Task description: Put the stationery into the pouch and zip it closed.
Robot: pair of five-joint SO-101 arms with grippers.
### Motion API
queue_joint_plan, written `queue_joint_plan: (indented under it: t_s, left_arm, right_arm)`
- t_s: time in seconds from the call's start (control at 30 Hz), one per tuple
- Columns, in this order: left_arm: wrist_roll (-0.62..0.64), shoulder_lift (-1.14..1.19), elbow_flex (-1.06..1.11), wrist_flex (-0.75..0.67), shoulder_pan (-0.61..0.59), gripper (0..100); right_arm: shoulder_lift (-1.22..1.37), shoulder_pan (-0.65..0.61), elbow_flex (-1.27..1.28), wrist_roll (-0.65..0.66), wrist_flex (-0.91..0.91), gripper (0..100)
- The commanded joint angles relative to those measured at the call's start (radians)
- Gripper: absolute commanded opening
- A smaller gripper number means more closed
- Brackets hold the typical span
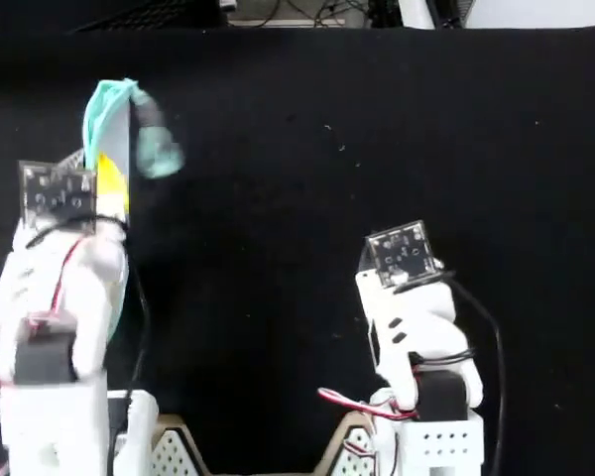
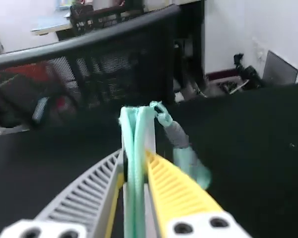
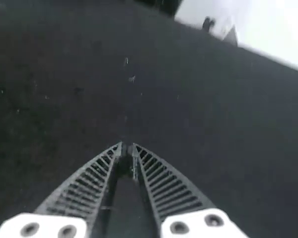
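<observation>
Left gripper (image 2: 135, 157) clamps the teal pouch (image 2: 134, 126) at the far left, while the right gripper (image 3: 126, 148) rests apart, pinched together on nothing.

A black cloth-covered table (image 1: 377, 149) spans the scene. The left arm (image 1: 59, 297) stands along the left edge and the right arm (image 1: 416, 327) is near the middle right, well apart from it. The pouch is held edge-on between the left gripper's yellow finger (image 2: 176, 191) and its grey finger (image 2: 87, 186), and its top edge sticks out past the fingertips toward the far side. A pale teal and grey zipper pull (image 1: 157, 149) hangs from the pouch's top corner, just to its right. The right gripper's jaws meet at the tips over bare cloth on the near right.
</observation>
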Motion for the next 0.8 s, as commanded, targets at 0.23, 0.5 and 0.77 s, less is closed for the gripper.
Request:
queue_joint_plan:
  t_s: [0.23,0.5,0.77]
  left_arm:
    - [-0.002,0.566,-0.101,-0.117,0.306,3]
    - [0.003,0.767,-0.249,-0.115,0.492,3]
    - [0.186,0.747,-0.300,-0.106,0.536,18]
  right_arm:
    - [-0.130,0.074,0.120,-0.078,-0.026,1.2]
    - [-0.128,0.138,0.153,-0.080,-0.026,1.2]
    - [-0.128,0.138,0.156,-0.080,-0.026,1.2]
